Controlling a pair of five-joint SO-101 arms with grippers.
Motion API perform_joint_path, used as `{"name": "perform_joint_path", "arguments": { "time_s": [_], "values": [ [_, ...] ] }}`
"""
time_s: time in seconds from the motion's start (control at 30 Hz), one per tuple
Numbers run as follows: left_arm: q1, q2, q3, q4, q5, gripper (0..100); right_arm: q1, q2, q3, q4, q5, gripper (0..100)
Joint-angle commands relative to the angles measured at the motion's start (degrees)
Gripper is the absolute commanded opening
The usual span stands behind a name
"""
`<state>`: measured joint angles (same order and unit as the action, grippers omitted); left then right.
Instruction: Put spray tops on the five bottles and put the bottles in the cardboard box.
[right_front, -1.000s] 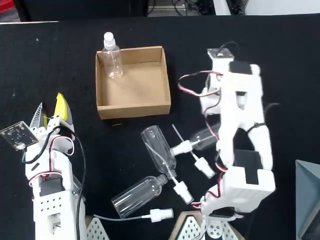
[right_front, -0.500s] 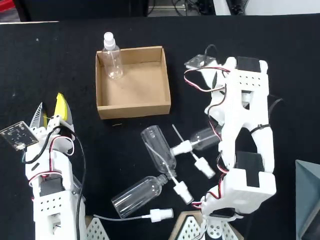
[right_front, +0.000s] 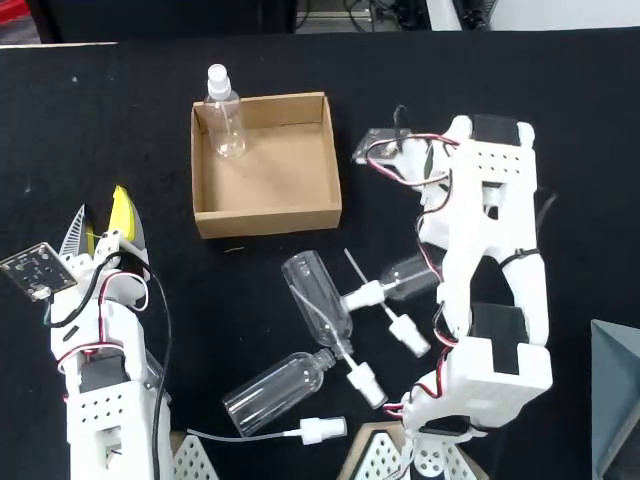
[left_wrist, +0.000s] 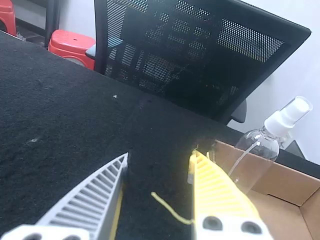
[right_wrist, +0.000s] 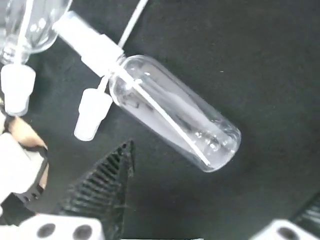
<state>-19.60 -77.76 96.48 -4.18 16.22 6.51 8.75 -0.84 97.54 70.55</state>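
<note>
A clear bottle (right_front: 225, 115) with a white spray top stands in the far left corner of the cardboard box (right_front: 300, 205); the left wrist view shows the same bottle (left_wrist: 265, 137) and box (left_wrist: 285, 182). My left gripper (right_front: 98, 212) (left_wrist: 157, 185) is open and holds nothing, at the table's left side. My right gripper (right_wrist: 210, 200) hangs open just above a lying bottle (right_wrist: 172, 112) (right_front: 408, 272) with a spray top on it. Two more clear bottles (right_front: 318, 297) (right_front: 275, 392) lie in front of the box.
Loose spray tops (right_front: 408, 332) (right_front: 365, 382) lie among the bottles, and one with a long tube (right_front: 315, 431) lies near the front edge. A grey object (right_front: 615, 400) sits at the right front. A mesh chair (left_wrist: 200, 55) stands beyond the table.
The right arm's wrist has swung left and risen slightly above the lying bottle. The left arm and all bottles have stayed put.
</note>
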Motion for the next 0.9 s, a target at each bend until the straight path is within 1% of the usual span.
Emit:
{"name": "perform_joint_path", "arguments": {
  "time_s": [0.0,0.1,0.3,0.87],
  "values": [
    [-0.3,-0.4,1.5,0.3,-0.5,19,-0.1,-4.3,0.7,0.4,4.0,48.0],
    [-0.3,-0.4,1.5,0.3,-0.5,19,-0.1,-4.3,2.5,-0.6,7.0,48.0],
    [-0.3,-0.4,1.5,0.3,-0.5,19,-0.1,-4.3,8.4,-7.2,12.5,48.0],
    [-0.3,-0.4,1.5,0.3,-0.5,19,-1.5,-4.2,21.2,-24.0,12.7,48.0]
  ]
}}
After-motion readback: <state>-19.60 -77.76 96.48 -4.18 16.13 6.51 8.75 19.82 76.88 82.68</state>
